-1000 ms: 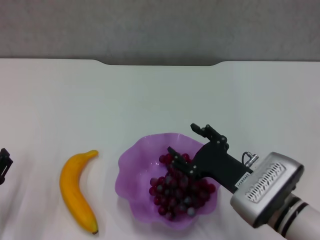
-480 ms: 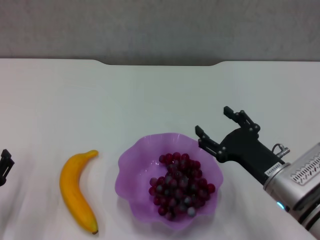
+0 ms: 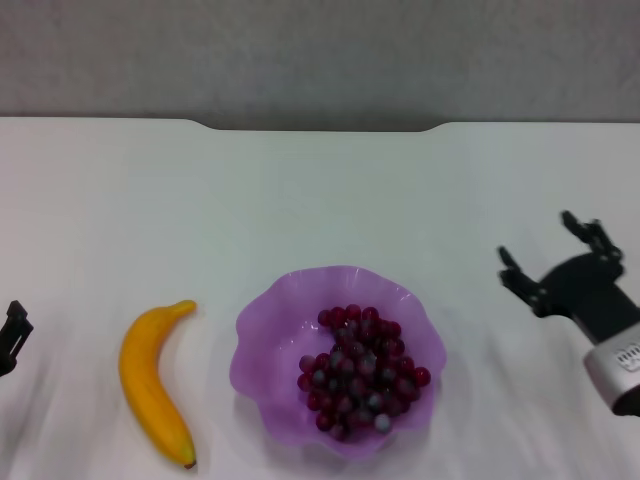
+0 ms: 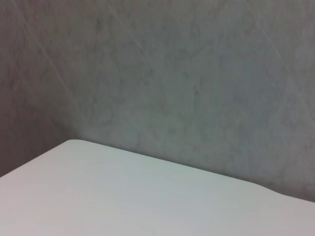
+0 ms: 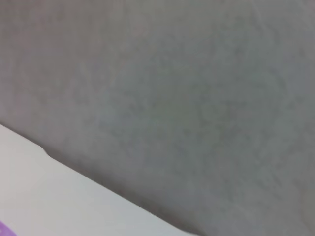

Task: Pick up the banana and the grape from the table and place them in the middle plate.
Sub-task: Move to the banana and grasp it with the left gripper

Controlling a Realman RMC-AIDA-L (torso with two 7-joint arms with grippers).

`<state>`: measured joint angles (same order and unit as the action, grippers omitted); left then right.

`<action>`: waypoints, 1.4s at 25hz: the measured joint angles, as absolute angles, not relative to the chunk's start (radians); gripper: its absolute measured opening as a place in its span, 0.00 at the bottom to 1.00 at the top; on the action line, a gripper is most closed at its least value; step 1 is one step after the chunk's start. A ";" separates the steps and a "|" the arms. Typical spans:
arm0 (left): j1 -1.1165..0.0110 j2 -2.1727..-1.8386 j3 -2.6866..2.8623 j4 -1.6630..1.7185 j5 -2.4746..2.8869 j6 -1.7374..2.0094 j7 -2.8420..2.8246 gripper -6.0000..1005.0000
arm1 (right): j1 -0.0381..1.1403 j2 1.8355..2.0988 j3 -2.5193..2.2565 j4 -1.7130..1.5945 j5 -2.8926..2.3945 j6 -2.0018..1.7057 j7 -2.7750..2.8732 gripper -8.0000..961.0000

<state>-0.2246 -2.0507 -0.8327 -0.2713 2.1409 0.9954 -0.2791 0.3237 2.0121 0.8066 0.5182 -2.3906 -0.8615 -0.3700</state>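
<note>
The bunch of dark red-purple grapes [image 3: 358,374] lies inside the purple scalloped plate [image 3: 270,330] at the front middle of the white table [image 3: 320,190]. The yellow banana [image 3: 150,385] lies on the table just left of the plate, apart from it. My right gripper [image 3: 553,249] is open and empty, well to the right of the plate and above the table. My left gripper [image 3: 10,335] shows only as a dark sliver at the left edge, left of the banana. A sliver of the plate shows in the right wrist view [image 5: 4,229].
The table's far edge has a notch [image 3: 320,126], with a grey wall behind it. The wrist views show the grey wall and a strip of tabletop [image 4: 123,196].
My right gripper, open, has drawn back from over the grapes in the plate to the right, clear of the plate. The grapes stay in the plate. The banana has not moved.
</note>
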 joint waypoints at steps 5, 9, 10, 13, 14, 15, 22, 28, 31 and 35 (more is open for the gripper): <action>-0.225 -2.052 -0.822 -0.273 2.142 0.995 -0.283 0.89 | 0.313 2.015 0.834 0.446 -2.370 -0.864 -0.353 0.92; -0.229 -2.052 -0.806 -0.285 2.142 0.995 -0.289 0.89 | 0.324 2.015 0.829 0.390 -2.328 -0.864 -0.297 0.92; -0.231 -2.052 -0.804 -0.286 2.142 0.995 -0.288 0.89 | 0.326 2.014 0.829 0.382 -2.325 -0.864 -0.286 0.92; -0.237 -2.053 -0.785 -0.286 2.142 0.994 -0.284 0.89 | 0.331 2.014 0.836 0.374 -2.317 -0.850 -0.272 0.92; -0.238 -2.053 -0.775 -0.286 2.142 0.993 -0.283 0.89 | 0.331 2.014 0.837 0.374 -2.309 -0.834 -0.265 0.92; -0.239 -2.053 -0.768 -0.286 2.142 0.989 -0.284 0.89 | 0.331 2.014 0.838 0.376 -2.302 -0.815 -0.258 0.92; -0.249 -2.046 -0.759 -0.298 2.141 0.943 -0.290 0.89 | 0.376 2.012 0.841 0.394 -2.263 -0.618 -0.246 0.92; -0.253 -2.048 -0.758 -0.298 2.141 0.940 -0.281 0.89 | 0.398 2.011 0.837 0.414 -2.262 -0.559 -0.251 0.92; -0.252 -2.046 -0.754 -0.311 2.141 0.941 -0.286 0.89 | 0.399 2.011 0.832 0.414 -2.268 -0.554 -0.258 0.92; -0.250 -2.044 -0.755 -0.321 2.141 0.950 -0.273 0.89 | 0.399 2.011 0.829 0.405 -2.271 -0.611 -0.277 0.92</action>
<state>-0.2500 -2.0443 -0.7548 -0.3205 2.1414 0.9496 -0.2731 0.3993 2.0110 0.8286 0.4049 -2.2709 -0.6108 -0.2766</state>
